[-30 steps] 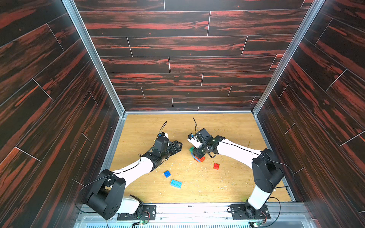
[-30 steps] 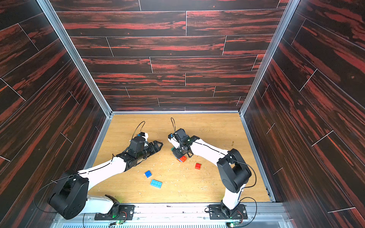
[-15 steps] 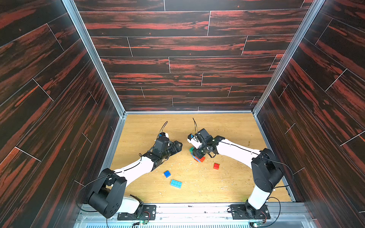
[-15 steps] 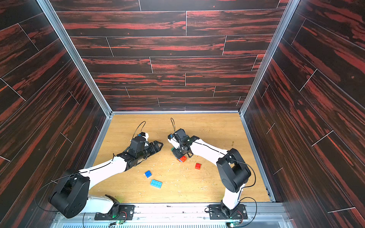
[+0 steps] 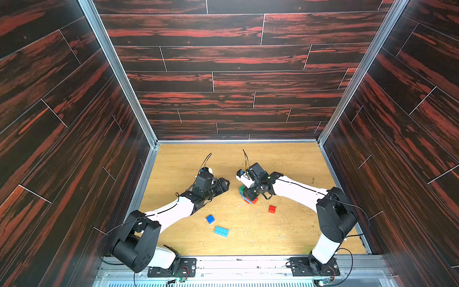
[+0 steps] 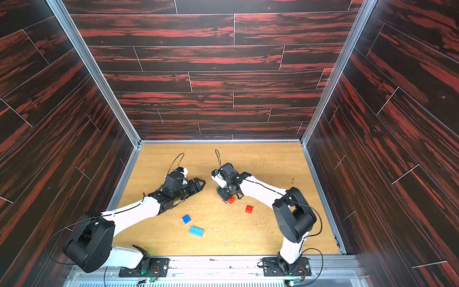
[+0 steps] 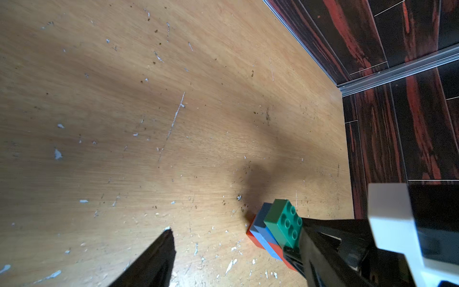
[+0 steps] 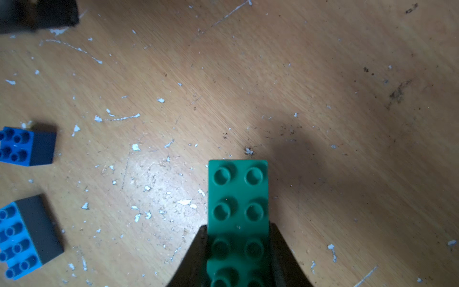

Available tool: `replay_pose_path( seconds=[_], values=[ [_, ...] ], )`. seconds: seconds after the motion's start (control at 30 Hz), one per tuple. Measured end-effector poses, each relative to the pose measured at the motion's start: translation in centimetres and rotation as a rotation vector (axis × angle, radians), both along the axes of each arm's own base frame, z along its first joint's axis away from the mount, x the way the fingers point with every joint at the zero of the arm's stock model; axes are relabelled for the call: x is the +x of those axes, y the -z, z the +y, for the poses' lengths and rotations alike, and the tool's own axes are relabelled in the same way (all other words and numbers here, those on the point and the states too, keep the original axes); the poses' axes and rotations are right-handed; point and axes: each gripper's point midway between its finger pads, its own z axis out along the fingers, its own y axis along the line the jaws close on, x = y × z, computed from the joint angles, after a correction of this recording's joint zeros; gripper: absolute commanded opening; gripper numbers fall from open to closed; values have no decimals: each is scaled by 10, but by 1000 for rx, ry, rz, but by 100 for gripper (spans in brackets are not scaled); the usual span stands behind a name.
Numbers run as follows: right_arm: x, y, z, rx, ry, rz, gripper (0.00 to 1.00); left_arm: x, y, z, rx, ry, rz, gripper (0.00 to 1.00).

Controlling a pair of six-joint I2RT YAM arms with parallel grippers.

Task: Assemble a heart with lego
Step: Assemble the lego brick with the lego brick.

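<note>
Right gripper point(image 8: 238, 227) is clamped on the green brick point(image 8: 238, 196). The jaws pinch its long sides at one end, studs up, and four studs stick out past the fingertips. That green oblong is the top layer of the heart point(image 7: 268, 232), which is only a partial stack so far. A light-blue brick point(image 7: 260, 225) sits under the green and a red brick point(image 7: 255, 242) is at the bottom, each layer stepped out a little from the one above. No heart outline is readable yet, and the right gripper hides most of the stack in both top views. The stack is near the middle of the table point(image 5: 285, 236), and the left wrist view shows its red base apparently resting on the wood. Left gripper point(image 5: 224, 184) has its jaws apart with nothing between them. It is low over the table, near the stack but not touching it, and pointed toward it. There are three loose pieces. A red square point(image 5: 272, 209) lies near the stack on the right arm's side. A dark-blue square point(image 5: 210, 219) and a light-blue oblong point(image 5: 221, 231) lie close together, nearer the front rail and between the two arms. All three are studs up. The table is scuffed, with pale flecks all over it.
</note>
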Motion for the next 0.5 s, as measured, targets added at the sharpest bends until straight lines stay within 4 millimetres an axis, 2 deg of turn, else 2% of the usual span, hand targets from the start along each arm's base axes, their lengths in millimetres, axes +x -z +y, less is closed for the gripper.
replay_pose_path(
  seconds=[0.27, 0.5],
  values=[
    [-1, 0, 1, 14, -8, -3, 30, 1, 0, -2, -1, 7, 4, 83],
    [-2, 0, -1, 10, -12, -6, 39, 1, -1, -2, 5, 10, 6, 83]
  ],
)
